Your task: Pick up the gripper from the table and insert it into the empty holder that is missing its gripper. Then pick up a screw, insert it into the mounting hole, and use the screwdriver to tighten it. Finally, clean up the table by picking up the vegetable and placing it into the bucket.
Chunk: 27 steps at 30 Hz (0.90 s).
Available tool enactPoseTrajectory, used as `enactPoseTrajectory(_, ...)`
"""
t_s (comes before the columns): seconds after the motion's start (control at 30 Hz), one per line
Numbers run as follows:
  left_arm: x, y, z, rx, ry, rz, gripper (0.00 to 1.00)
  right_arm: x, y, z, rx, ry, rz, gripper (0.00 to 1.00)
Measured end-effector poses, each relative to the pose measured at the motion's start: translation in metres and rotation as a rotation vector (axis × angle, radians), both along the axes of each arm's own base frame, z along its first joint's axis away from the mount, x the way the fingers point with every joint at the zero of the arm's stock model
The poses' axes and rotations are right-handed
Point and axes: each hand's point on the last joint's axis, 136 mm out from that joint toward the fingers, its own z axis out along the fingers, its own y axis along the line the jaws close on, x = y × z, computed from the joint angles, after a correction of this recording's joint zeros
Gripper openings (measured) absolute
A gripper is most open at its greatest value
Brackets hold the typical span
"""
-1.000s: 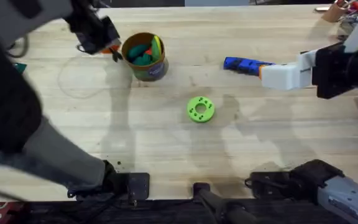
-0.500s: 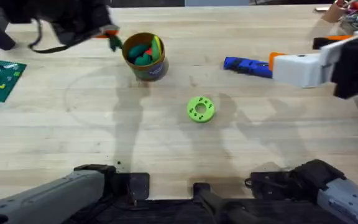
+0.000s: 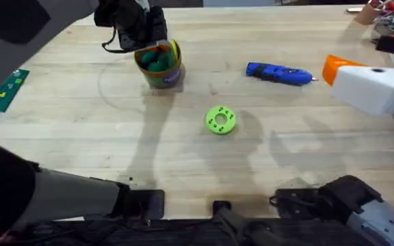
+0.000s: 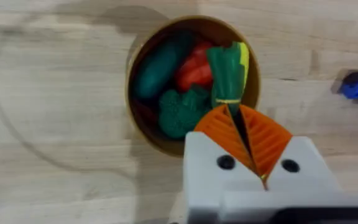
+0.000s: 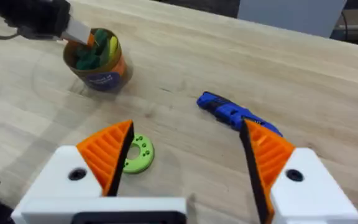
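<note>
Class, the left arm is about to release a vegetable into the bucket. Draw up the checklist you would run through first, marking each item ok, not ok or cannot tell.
1. Left gripper over the bucket opening: ok, its pads hang above the rim.
2. Green-and-yellow vegetable held: ok, pinched between the pads, its end inside the bucket.
3. Bucket upright on the table: ok.
4. Room inside: cannot tell; other vegetables already lie in it.
5. Right gripper clear: ok, open, apart from the bucket, near the screwdriver.
6. Green disc out of the way: ok.
</note>
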Motion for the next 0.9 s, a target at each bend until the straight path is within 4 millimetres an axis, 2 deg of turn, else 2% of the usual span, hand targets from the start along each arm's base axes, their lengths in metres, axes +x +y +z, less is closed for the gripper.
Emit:
enactPoseTrajectory(0.03, 0.0, 0.0, 0.001, 0.001, -0.003, -0.002, 0.071, -0.002, -0.001, 0.001, 0.003, -0.007, 0.0, 0.98)
enactPoseTrajectory(0.2, -0.001, 0.0, 0.003, 0.002, -0.008, -0.005, 0.835, -0.007, -0.002, 0.006, 0.011, -0.032, 0.0, 0.98)
enactPoseTrajectory(0.23, -0.002, 0.001, 0.003, 0.003, -0.003, -0.003, 0.947, -0.007, -0.002, 0.006, 0.012, -0.034, 0.0, 0.98)
enactPoseTrajectory(0.37, -0.018, 0.009, 0.007, 0.033, 0.029, 0.011, 0.988, -0.009, -0.003, 0.009, 0.017, -0.047, 0.0, 0.98)
enactPoseTrajectory(0.47, -0.039, 0.015, 0.026, 0.044, 0.024, 0.016, 0.989, -0.013, -0.005, 0.012, 0.023, -0.065, 0.0, 0.98)
enactPoseTrajectory(0.53, -0.06, 0.02, 0.043, 0.05, 0.016, 0.02, 0.989, -0.017, -0.006, 0.015, 0.03, -0.083, 0.0, 0.98)
enactPoseTrajectory(0.73, -0.141, 0.035, 0.095, 0.051, -0.046, -0.003, 0.989, -0.032, -0.011, 0.025, 0.052, -0.145, 0.0, 0.98)
enactPoseTrajectory(0.9, -0.184, 0.035, 0.12, 0.049, -0.151, -0.127, 0.988, -0.041, -0.015, 0.029, 0.063, -0.175, 0.0, 0.98)
